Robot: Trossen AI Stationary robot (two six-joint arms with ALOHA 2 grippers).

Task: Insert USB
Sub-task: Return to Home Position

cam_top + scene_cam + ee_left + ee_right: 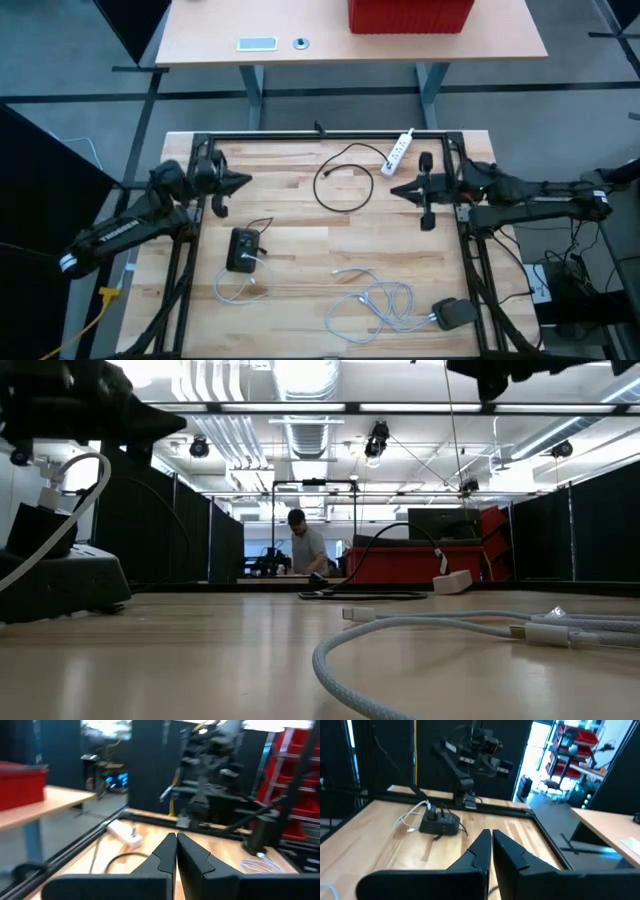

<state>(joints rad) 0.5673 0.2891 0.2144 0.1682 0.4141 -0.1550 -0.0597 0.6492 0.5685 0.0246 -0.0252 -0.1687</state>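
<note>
Left gripper (243, 182) hangs above the left side of the wooden table (300, 225) and points toward the centre. The left wrist view shows its fingers (162, 857) pressed together, holding nothing. Right gripper (393, 190) hangs above the right side and faces the left one across the table; its fingers (475, 852) are likewise together and empty. One black outlet box (455, 313) lies at the near right corner of the table, beside the frame rail, with a tangle of white cables (385, 300) running to its left end. A second black outlet box (243, 248) lies left of centre, nearer the front edge than the left gripper, with a white cable (228, 293) at its front looped toward that edge. A white power strip (400, 150) lies at the far edge, and a black cable (319, 186) forms a loop beside it, between the two grippers. The low view shows a person (305, 545) in the room well beyond the table.
</note>
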